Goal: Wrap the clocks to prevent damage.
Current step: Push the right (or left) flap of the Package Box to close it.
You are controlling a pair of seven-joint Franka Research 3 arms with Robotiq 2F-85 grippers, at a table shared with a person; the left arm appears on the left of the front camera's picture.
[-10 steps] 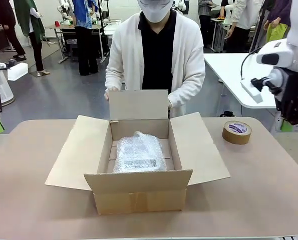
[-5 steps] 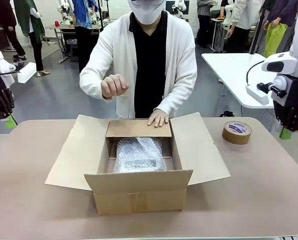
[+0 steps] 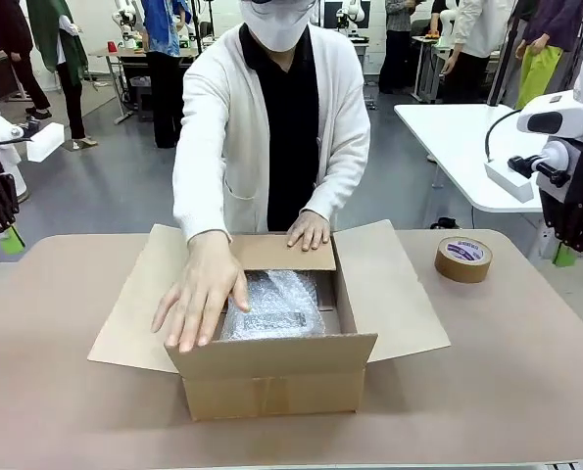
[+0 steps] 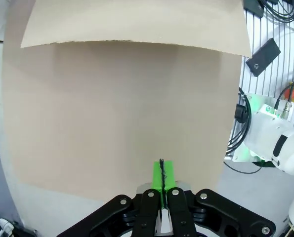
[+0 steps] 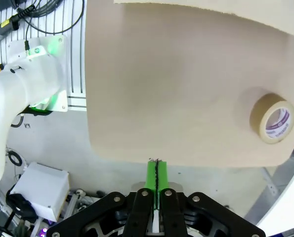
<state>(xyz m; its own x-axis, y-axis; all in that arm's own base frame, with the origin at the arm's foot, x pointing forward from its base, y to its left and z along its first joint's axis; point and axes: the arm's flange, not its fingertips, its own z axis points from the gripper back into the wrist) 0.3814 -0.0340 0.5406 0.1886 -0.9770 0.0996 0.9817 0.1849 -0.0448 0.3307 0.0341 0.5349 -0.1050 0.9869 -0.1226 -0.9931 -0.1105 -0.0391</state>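
A bundle in bubble wrap (image 3: 271, 305), the clock partly visible through it, lies inside an open cardboard box (image 3: 271, 377) at the table's middle. The person presses the far flap (image 3: 271, 253) down with one hand (image 3: 310, 230) and reaches the other hand (image 3: 199, 302) to the box's near flap. My left gripper (image 3: 11, 239) hangs shut at the far left, above the table edge; its green pads (image 4: 161, 175) meet. My right gripper (image 3: 562, 254) hangs shut at the far right, its pads (image 5: 157, 174) pressed together, holding nothing.
A roll of brown tape (image 3: 463, 258) lies on the table right of the box, also the tape roll (image 5: 273, 118) in the right wrist view. The box's side flaps (image 3: 394, 294) spread wide. The tan table (image 3: 526, 372) is bare around it.
The person folded the far flap down over the box, then reached the raised hand down to the near flap. Both arms shifted only slightly at the edges.
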